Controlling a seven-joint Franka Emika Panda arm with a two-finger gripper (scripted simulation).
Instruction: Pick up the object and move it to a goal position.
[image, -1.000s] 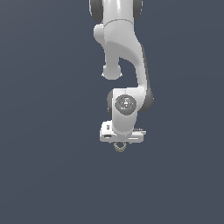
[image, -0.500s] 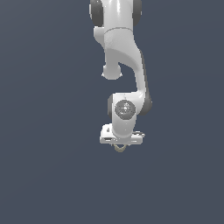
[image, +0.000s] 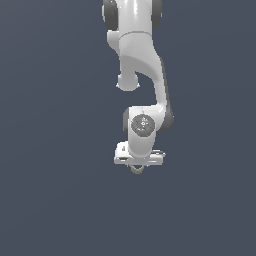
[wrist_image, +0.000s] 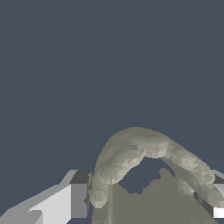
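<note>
Jaws pinching the tan ring (image: 136, 169) (wrist_image: 148, 162) from both sides, held under the white arm (image: 142, 75).

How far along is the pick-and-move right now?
Done: the tan ring sits at the pincer, with a finger beside it in the wrist view. In hand: gripping it where it lay. Left: reaching the goal; no goal marker is visible, so I can't judge the remainder.

No readable text, labels, brands, numbers or signs in either view. Grey disc (image: 143, 123) on arm's wrist joint carries faint mottled marking, too blurred to read. Tan ring-shaped object (wrist_image: 148, 162), gripper body and dark background bear no lettering.
</note>
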